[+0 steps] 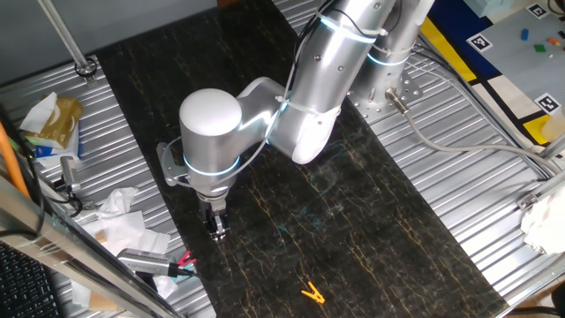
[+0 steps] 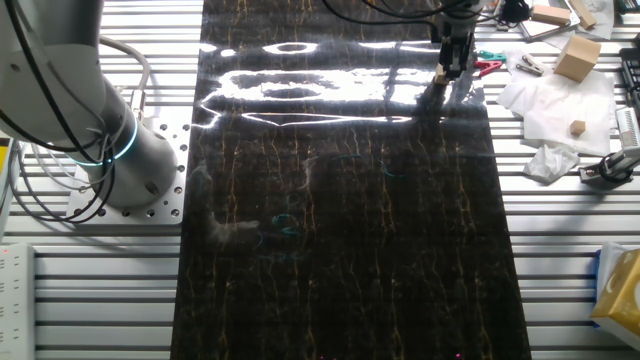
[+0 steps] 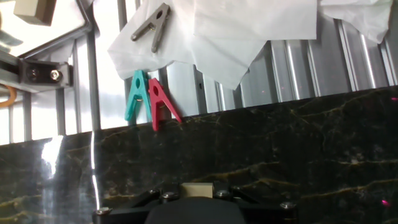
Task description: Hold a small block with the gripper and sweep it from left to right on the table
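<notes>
Hand (image 1: 217, 231) pinches the small block (image 3: 197, 189) between its fingers, low over the bench (image 1: 371, 221), lower left of frame. Yellow clip (image 1: 312, 292) lies well apart.

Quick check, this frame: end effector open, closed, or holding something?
End effector: closed on the small block, a pale tan cube seen between the fingers in the hand view, low over the table.
</notes>
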Tool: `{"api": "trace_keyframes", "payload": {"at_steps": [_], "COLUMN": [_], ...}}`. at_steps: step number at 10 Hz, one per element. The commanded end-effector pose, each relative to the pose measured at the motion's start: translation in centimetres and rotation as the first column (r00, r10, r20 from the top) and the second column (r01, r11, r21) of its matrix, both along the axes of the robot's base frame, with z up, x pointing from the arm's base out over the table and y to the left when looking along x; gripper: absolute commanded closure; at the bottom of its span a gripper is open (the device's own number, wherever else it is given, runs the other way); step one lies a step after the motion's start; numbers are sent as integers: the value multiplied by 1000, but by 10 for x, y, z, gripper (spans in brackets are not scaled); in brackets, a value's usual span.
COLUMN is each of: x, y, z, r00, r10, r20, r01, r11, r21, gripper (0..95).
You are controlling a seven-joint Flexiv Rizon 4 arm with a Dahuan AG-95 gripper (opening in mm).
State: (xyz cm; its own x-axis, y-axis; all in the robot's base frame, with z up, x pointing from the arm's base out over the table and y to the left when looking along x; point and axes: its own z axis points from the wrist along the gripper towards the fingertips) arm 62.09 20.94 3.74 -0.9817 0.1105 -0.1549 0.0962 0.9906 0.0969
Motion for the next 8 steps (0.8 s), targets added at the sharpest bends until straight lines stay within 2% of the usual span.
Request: {"api": "trace_keyframes", "payload": {"at_steps": [1, 8], "x": [0, 1], "y": [1, 15], "z": [0, -5], "r00": [1000, 1000], "r10": [-3, -28], "r20": [1, 2], "r01": [3, 28], "r11": [1000, 1000], "r21": [-1, 3], "gripper": [760, 760]}}
